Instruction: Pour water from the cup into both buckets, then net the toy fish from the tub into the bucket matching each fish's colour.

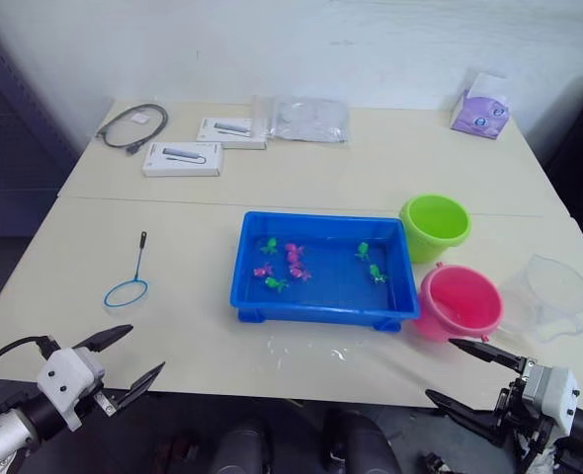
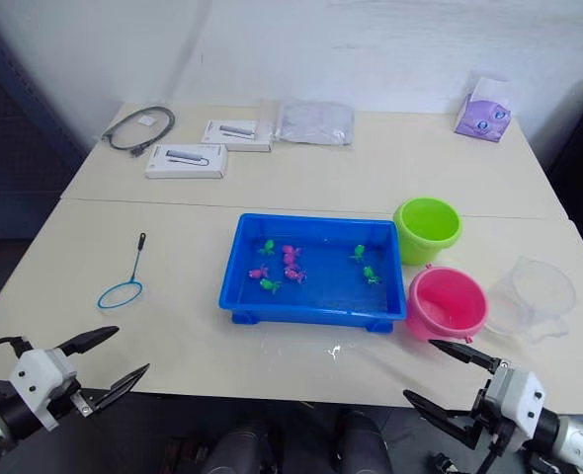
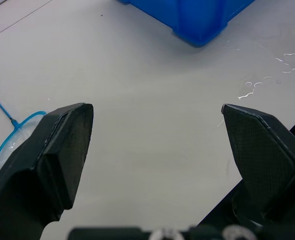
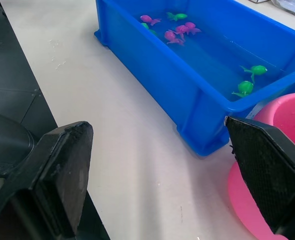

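Two grippers hang at the near edge of the counter [image 1: 212, 355], and both hold nothing. The left gripper [image 1: 131, 356] is at the near left corner with its jaws wide open. The right gripper [image 1: 458, 371] is at the near right corner, and its jaws are wide open too.

A little wet patch [image 1: 316, 348] shines on the counter just in front of the tub [image 1: 311, 308]. The blue tub sits in the middle of the counter. Small fish [image 1: 293, 259] lie in it, some pink and some green. Most of them are in the left half and two green ones are nearer the right end.

The pink bucket [image 1: 458, 303] stands just beside the tub's near right corner. The clear cup [image 1: 548, 294] stands to the right of it, close to the right edge. The green bucket [image 1: 435, 226] stands by the tub's far right corner.

The net [image 1: 130, 278] lies flat on the left side of the counter, well apart from the tub. Its hoop points to the near edge.

Along the far edge there are a grey cable [image 1: 133, 126], two white boxes [image 1: 183, 158], a clear bag [image 1: 309, 118] and a purple tissue pack [image 1: 480, 105].
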